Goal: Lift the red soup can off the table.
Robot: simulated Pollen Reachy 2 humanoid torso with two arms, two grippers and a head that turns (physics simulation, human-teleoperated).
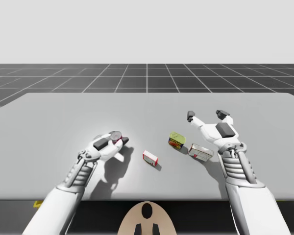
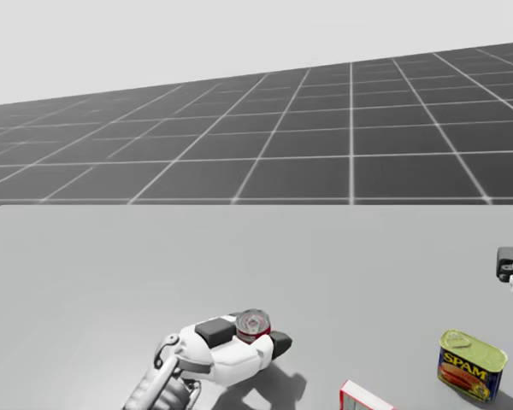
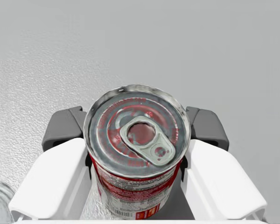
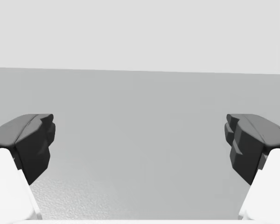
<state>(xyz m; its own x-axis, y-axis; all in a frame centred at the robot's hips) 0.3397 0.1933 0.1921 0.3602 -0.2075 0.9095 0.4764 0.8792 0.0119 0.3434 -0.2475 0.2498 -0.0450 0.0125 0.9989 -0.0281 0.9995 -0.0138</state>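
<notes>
Now the left gripper [image 3: 136, 127] has both fingers pressed on the red can [image 3: 130, 186], one on each side, over the left part of the table [image 1: 49, 122]. It should squeeze firmly and go straight up, so the can does not tip. Above it is free room. A red box [image 1: 150, 158], a yellow tin [image 1: 177, 140] and a pale box [image 1: 200, 152] lie well apart from it. The right gripper [image 1: 205, 115] is wide open and holds nothing.

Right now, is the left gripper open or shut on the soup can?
Shut: the left gripper has both fingers pressed against the can from opposite sides.
</notes>
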